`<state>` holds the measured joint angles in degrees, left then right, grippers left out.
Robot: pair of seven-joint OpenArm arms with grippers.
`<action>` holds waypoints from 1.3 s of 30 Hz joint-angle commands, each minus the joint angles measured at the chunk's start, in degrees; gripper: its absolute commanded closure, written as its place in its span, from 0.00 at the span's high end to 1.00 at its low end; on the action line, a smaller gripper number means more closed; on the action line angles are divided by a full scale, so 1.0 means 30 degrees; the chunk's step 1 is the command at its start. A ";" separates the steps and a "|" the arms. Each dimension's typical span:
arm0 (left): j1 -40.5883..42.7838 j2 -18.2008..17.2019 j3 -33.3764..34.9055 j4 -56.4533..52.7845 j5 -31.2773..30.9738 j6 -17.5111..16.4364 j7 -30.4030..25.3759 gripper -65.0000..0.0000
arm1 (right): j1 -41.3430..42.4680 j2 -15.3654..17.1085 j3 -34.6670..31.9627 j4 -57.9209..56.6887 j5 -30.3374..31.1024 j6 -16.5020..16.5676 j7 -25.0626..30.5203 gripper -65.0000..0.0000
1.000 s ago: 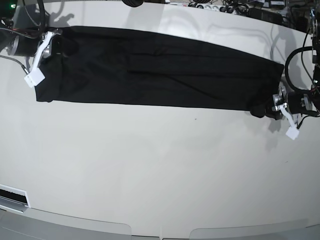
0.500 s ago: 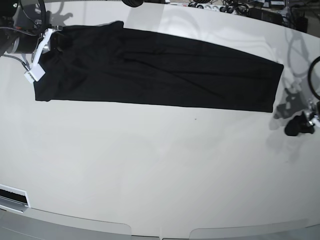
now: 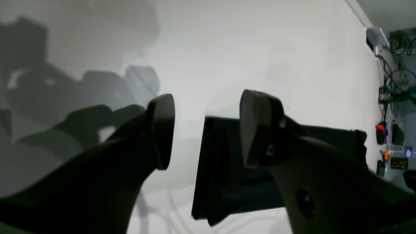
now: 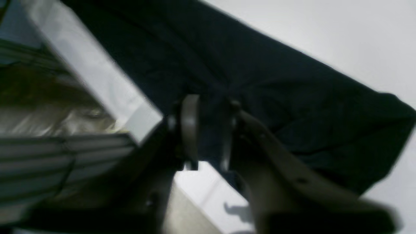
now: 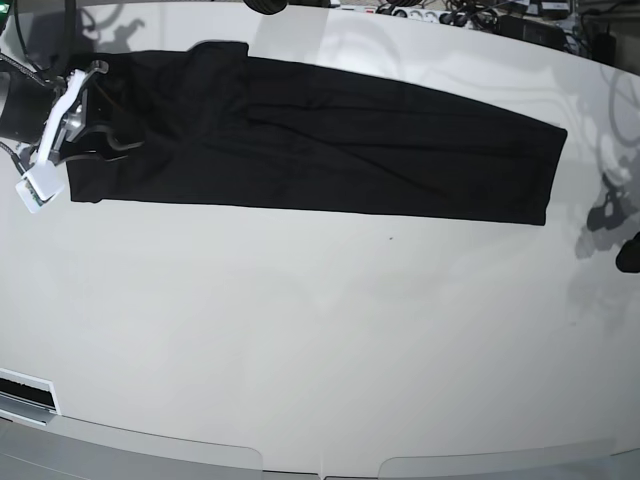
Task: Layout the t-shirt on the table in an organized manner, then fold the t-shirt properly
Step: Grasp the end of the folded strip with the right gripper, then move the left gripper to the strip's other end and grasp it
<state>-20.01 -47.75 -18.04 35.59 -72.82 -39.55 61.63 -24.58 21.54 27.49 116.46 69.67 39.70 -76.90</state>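
The black t-shirt (image 5: 320, 150) lies folded into a long narrow strip across the far part of the white table (image 5: 320, 340). My right gripper (image 5: 100, 105) is at the strip's left end. In the right wrist view the right gripper (image 4: 209, 130) is partly open and closing above the t-shirt (image 4: 276, 81); this view is blurred. My left gripper (image 3: 208, 130) is open and empty above the table (image 3: 227, 48), back from the t-shirt's right end (image 3: 224, 169). In the base view the left gripper (image 5: 631, 252) shows only partly at the right border.
Cables and electronics (image 5: 480, 18) lie beyond the table's far right edge; they also show in the left wrist view (image 3: 390, 130). A black-and-white label (image 5: 25, 392) sits at the front left rim. A blurred striped surface (image 4: 48, 152) lies beyond the table edge near my right gripper.
My left gripper has let go of the shirt's right end and pulled away to the right. My right gripper has shifted left and nearer, still at the left end, where a flap has shifted.
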 commanded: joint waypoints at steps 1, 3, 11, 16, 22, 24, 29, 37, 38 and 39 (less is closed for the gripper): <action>-0.0189 -0.0590 -0.0138 0.0226 -0.0408 -0.0150 0.0029 0.51 | 0.0051 -0.0189 -0.0080 -0.0051 -0.0401 0.0099 0.0714 0.05; 0.0226 -0.0583 -0.0138 0.0226 -0.0408 -0.0150 0.0080 0.51 | 0.0058 -0.1035 -0.0342 -0.0678 -0.2849 0.0099 0.2106 0.00; 0.2244 -0.0240 -0.0131 0.0226 -0.0401 -0.0150 0.0656 0.51 | 0.0481 -0.2521 -0.1231 -0.4962 -0.9078 0.0099 0.6870 0.00; 0.3082 -0.0226 -0.0131 0.0248 -0.0503 -0.0150 0.0794 0.51 | 0.0933 -0.2506 -0.2929 -0.8357 -1.2225 0.0099 0.9202 0.00; 0.3220 -0.0291 -0.0095 0.1297 -0.2798 -0.0150 0.3599 0.51 | 0.2113 -0.2506 -0.5151 -1.0775 -1.4382 0.0099 0.9923 0.00; 0.3344 -0.0321 -0.0095 0.1814 -0.2900 -0.0150 0.3657 0.51 | 0.2120 -0.2506 -0.5632 -1.0768 -1.4287 0.0099 0.9930 0.00; 0.3388 -0.0313 -0.0095 0.2047 -0.2076 -0.0150 0.2922 0.51 | 0.2157 -0.2506 -0.6040 -1.0768 -1.4316 0.0099 0.9923 0.00; 0.4619 -0.0160 -0.0095 0.2047 0.2696 -0.0150 -0.2178 0.51 | 0.2164 -0.2404 -0.6025 -1.0768 -1.4324 0.0099 0.9697 0.00; 0.4823 -0.0095 -0.0095 0.2047 0.3147 -0.0150 -0.2681 0.51 | 0.2164 -0.2412 -0.6025 -1.0768 -1.4316 0.0099 0.9712 0.00; 0.4991 0.0000 -0.0095 0.2047 0.3526 -0.0150 -0.3147 0.51 | 0.2186 -0.2412 -0.6025 -1.0768 -1.4309 0.0099 0.9719 0.00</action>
<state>-4.23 -45.95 -18.00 41.10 -60.95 -39.53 52.88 -17.91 13.80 9.47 83.92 27.77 39.97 -45.63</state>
